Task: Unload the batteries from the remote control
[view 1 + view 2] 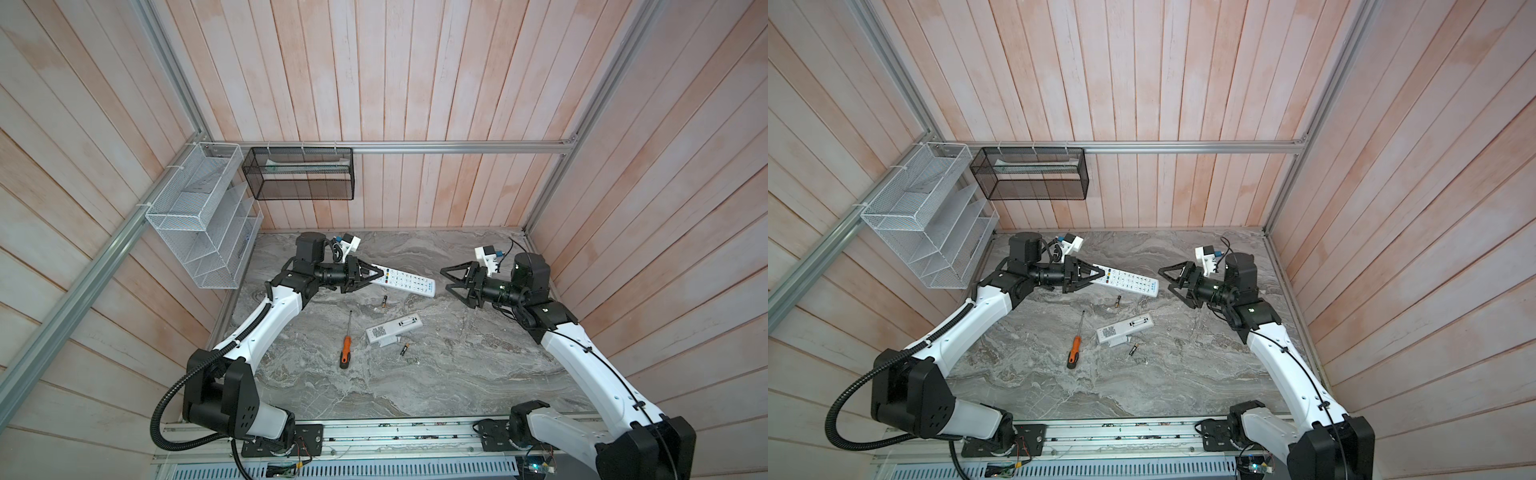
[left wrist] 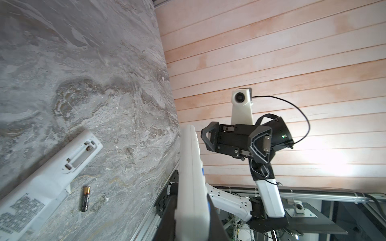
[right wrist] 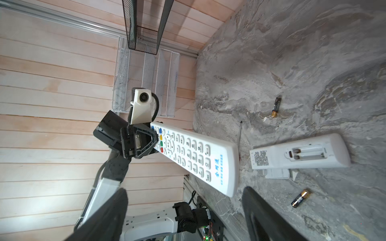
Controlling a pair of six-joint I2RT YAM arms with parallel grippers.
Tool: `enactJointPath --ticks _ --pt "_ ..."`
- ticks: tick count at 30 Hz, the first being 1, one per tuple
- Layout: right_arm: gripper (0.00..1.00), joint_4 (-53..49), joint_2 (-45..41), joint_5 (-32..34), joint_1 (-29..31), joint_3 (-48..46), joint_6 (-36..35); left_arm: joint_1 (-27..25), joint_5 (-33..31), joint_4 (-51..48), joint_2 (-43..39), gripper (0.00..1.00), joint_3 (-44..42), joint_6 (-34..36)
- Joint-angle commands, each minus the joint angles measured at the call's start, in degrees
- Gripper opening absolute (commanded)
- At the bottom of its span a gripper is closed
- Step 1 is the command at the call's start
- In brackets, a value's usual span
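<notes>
- The left gripper (image 1: 374, 276) is clamped tight on the coloured-button end of a white remote (image 1: 409, 282). It holds the remote above the grey table (image 1: 457, 374), with the keypad showing in both top views (no view shows its back, so I cannot tell whether cells are inside).
- The right gripper (image 1: 444, 279) has its jaws spread wide with nothing between them. It hangs just past the white remote's free end and does not touch it.
- A second remote (image 1: 392, 328) lies face down on the table, nearer the arm bases. Its battery bay (image 3: 307, 155) is uncovered and empty.
- The bay's cover (image 3: 276, 173) lies just beside that remote's long edge.
- Two batteries lie loose on the table. The far battery (image 1: 384, 301) is between the two remotes, and the near battery (image 1: 404, 349) is close to the cover.
- An orange-handled screwdriver (image 1: 345, 351) lies to the left of the second remote, apart from it.
</notes>
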Motion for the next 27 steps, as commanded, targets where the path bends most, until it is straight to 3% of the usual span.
enactJointPath --ticks 1,3,6,10,14,19,27 --pt "0.70 10.5 -0.8 -7.2 -0.1 -3.8 5.4 0.1 5.8 14.7 -2.1 0.18 -1.9 -11.1" --pt "0.62 14.0 -0.4 -8.5 -0.1 -4.6 7.0 0.1 6.6 17.9 -2.1 0.19 -2.5 -14.4" --pt "0.61 11.1 1.1 -9.7 -0.1 -1.9 3.5 0.1 7.9 21.5 -2.0 0.19 -3.2 -18.2" --pt "0.60 8.6 3.1 -11.0 -0.2 0.2 0.5 0.1 8.5 20.9 -1.9 0.19 -3.0 -18.6" --pt "0.59 12.4 4.0 -11.6 -0.1 -0.6 2.5 0.1 8.9 22.2 -1.9 0.19 -3.5 -19.6" --pt "0.47 17.0 6.0 -13.0 0.1 0.4 4.8 0.0 9.7 22.2 -1.7 0.19 -3.8 -19.7" --pt "0.46 19.0 7.8 -14.6 2.0 1.3 5.1 -0.6 10.5 25.0 -0.7 0.19 -4.4 -21.9"
